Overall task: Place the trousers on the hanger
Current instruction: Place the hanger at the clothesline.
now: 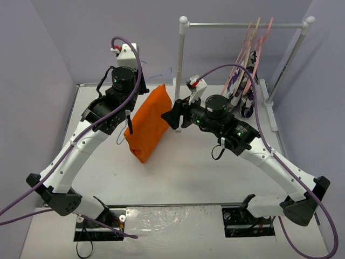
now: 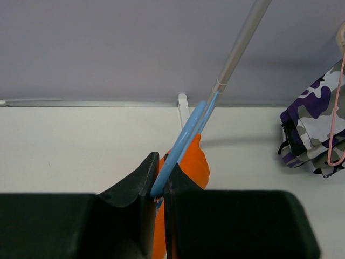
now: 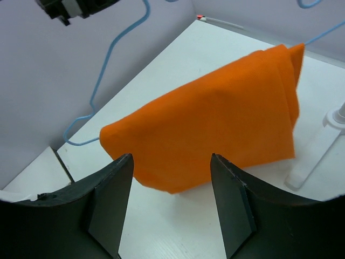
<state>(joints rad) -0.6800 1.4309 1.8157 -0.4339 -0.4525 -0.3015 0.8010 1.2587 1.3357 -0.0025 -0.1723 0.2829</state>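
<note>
Operator: Where are the trousers?

Spotter: The trousers [image 1: 148, 123] hang between your two arms, folded over the hanger [image 2: 180, 145] into one plain orange slab. From the top camera the long axis runs on a diagonal. The far end points at the white post [image 1: 180, 54] of the rack, and the near end points down towards your left arm's side of the table [image 1: 188, 172].

Operator: Is the cloth off the table?

Spotter: You cannot tell that from these views (the lower edge sits close to the surface in the right wrist view, but contact is not clear). The fold is on top, and the sheet hangs broadside to your right wrist camera.

Operator: And the hanger itself?

Spotter: It lies along the same diagonal as the cloth. In your right wrist view the thin blue wire comes out at both ends of the fold, looping upward at the left end.

Operator: What about the grippers?

Spotter: Your left gripper [image 2: 160, 189] is pinched tight on the blue wire, which runs up and away from its fingers towards the post. Your right gripper [image 3: 171, 162] faces the flat side of the trousers, its jaws spread apart with nothing between them.

Operator: Anything else nearby?

Spotter: Pink hangers [image 1: 253, 48] hang on the rack at your right, with a purple, white and black patterned garment [image 2: 312, 124] below them
</note>
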